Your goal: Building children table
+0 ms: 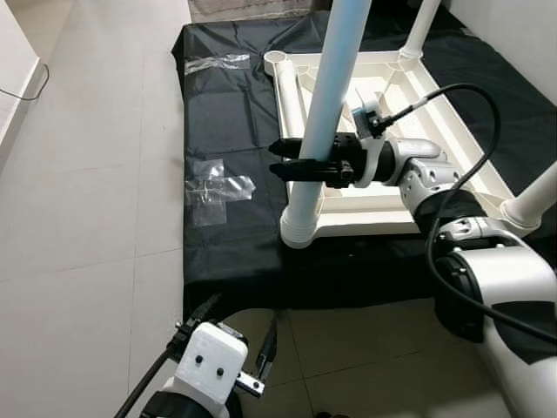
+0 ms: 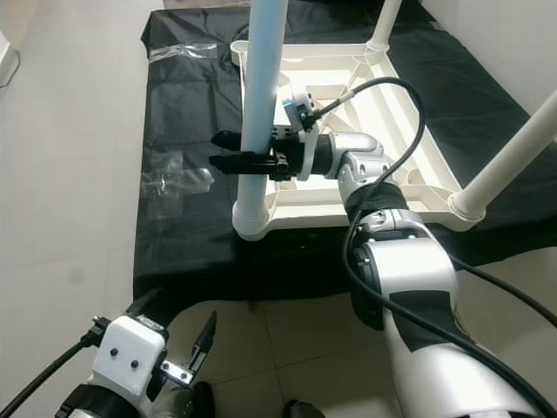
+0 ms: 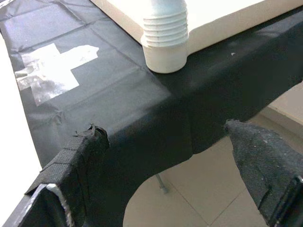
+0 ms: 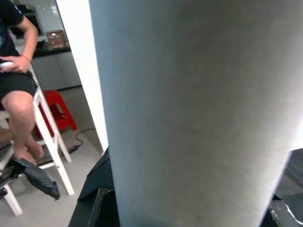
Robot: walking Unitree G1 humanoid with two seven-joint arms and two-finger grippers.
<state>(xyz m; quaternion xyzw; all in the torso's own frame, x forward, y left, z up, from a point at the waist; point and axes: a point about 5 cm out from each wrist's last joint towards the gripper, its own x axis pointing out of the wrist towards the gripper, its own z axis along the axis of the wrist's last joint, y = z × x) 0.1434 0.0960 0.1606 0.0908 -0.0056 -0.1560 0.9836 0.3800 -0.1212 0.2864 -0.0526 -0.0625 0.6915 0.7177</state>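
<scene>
Left gripper [image 1: 239, 335] hangs low at the near edge of the scene, over pale floor tiles [image 1: 96, 218], its two black fingers [image 3: 78, 165] spread apart and holding nothing. Its wrist view looks past those fingers at the near edge of a black sheet [image 1: 226, 252] and at the ribbed foot of a leg seated in a corner socket.

On the black sheet lies the table top [image 1: 418, 96], cream-white and upside down, ribbed underside facing up. Three legs stand in its corners: the near-left leg [image 1: 326, 113], pale blue-white, rises upright from the near-left corner socket [image 1: 300, 228]; a second leg [image 2: 509, 157] stands at the near-right corner, tilted in the head views; one more [image 1: 420, 26] stands at the far-right corner. An open round socket [image 1: 277, 59] shows at the far-left edge of the top.

Right gripper [image 1: 291, 167] reaches in from the right, arm level, and is clenched on the near-left leg partway up its height, one finger on each side of the tube. The right wrist view shows that leg close up, pale and smooth.

Two patches of clear tape lie on the sheet to the left of the top: one [image 1: 216, 187] near the gripped leg, one [image 1: 218, 63] farther back.

A person [image 4: 16, 94] sits on a white stool [image 4: 47, 151] in the background of the right wrist view, with a red stool [image 4: 59, 111] behind.
</scene>
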